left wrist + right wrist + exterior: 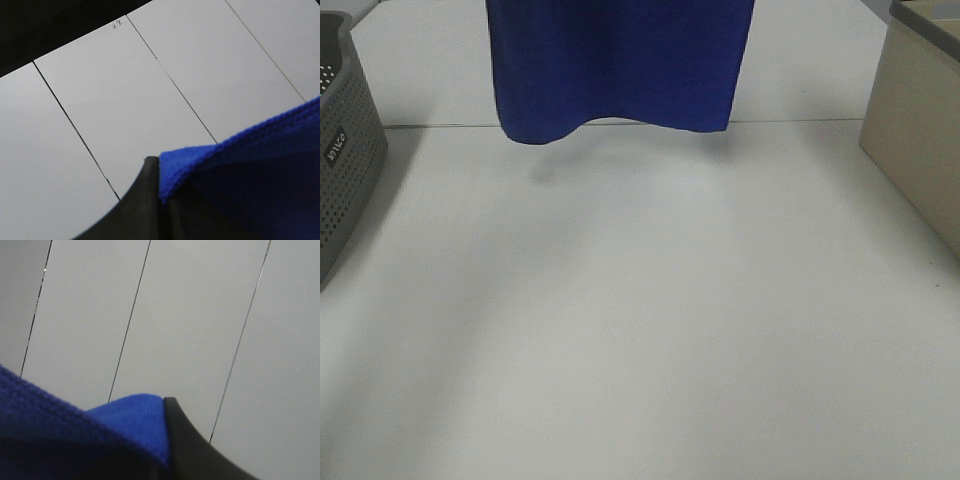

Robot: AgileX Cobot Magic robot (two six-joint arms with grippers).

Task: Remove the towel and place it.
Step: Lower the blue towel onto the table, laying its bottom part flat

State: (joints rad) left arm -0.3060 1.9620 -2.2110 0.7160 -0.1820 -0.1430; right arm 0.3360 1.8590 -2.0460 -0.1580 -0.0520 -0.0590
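Observation:
The royal-blue towel hangs in the air over the far part of the white table. Its wavy lower edge is clear of the surface and its top runs out of the exterior view. Neither gripper shows in that view. In the left wrist view my left gripper is shut on a corner of the towel, with the cloth pinched against a black finger. In the right wrist view my right gripper is shut on another towel corner, beside its black finger.
A grey perforated basket stands at the table's left edge. A beige box stands at the right edge. Thin seam lines cross the white panels in both wrist views.

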